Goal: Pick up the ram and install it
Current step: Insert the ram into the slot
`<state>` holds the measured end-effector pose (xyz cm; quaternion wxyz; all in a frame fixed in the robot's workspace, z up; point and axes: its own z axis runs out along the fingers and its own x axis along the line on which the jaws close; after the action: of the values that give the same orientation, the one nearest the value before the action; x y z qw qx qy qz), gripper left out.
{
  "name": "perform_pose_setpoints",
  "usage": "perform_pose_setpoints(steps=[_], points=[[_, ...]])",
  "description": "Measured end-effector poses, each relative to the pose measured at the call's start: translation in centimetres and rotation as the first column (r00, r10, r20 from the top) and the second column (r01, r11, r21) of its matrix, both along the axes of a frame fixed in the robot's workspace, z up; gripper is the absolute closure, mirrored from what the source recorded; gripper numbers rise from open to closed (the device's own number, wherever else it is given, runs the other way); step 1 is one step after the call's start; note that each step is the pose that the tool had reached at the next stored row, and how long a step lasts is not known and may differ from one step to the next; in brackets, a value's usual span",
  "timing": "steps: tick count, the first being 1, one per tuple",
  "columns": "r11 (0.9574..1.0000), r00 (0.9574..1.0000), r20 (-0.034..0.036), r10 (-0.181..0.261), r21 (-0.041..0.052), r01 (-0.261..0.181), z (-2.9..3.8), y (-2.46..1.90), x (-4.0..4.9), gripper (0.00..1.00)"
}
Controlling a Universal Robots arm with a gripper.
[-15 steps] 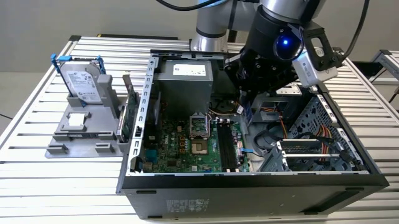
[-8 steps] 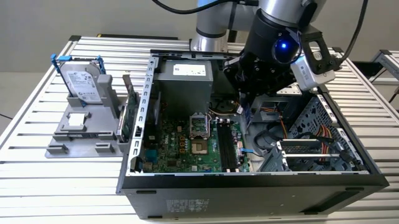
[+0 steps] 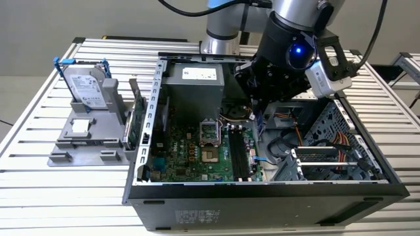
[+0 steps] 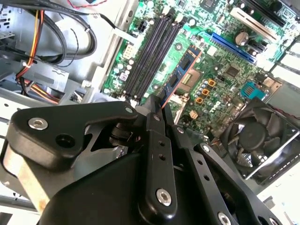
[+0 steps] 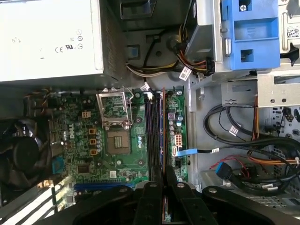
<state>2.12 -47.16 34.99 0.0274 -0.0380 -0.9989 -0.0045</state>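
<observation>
A robot arm (image 3: 295,29) reaches down into an open computer case (image 3: 262,199), its gripper (image 4: 157,107) closed narrowly on one end of the ram (image 4: 180,75), a thin dark blue stick carrying black chips. In the second wrist view the ram's long axis runs straight out from the black fingers (image 4: 154,136) towards the green motherboard (image 3: 190,152), roughly parallel to the row of black memory slots (image 4: 152,56) just beside it. In the first wrist view the stick appears edge-on as a thin line alongside those same slots, free end pointing away from the fingers. Whether its lower edge touches the board cannot be told, though in the exterior view the gripper hangs well above the motherboard, near the middle of the case. Inside the case a grey power supply (image 3: 194,88) sits at the far end, an open processor socket (image 3: 208,132) lies mid-board, a black cooling fan (image 4: 260,136) sits at the board's edge, and bundled cables (image 5: 234,126) loop through the drive bay. The case lies on its side on a slatted aluminium table (image 3: 66,196). On the exterior view's left a grey fixture (image 3: 85,147) holds an upright silver hard drive (image 3: 86,86) with blue clips and a green expansion card (image 3: 131,125) standing on edge close to the case wall. A plain pale floor lies behind the table.
</observation>
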Motion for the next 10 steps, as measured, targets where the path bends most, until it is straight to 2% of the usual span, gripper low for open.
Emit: perform_pose_setpoints(steps=[2,6,10], points=[[1.0000,1.0000,0.0012,0.006,0.0028,-0.006,-0.06,-0.05,0.00,1.00],[0.9997,0.9996,0.0066,0.026,0.0027,-0.026,-0.28,-0.06,0.00,1.00],[0.9996,0.9995,0.0120,0.028,0.0025,-0.028,-0.83,-0.07,0.00,1.00]])
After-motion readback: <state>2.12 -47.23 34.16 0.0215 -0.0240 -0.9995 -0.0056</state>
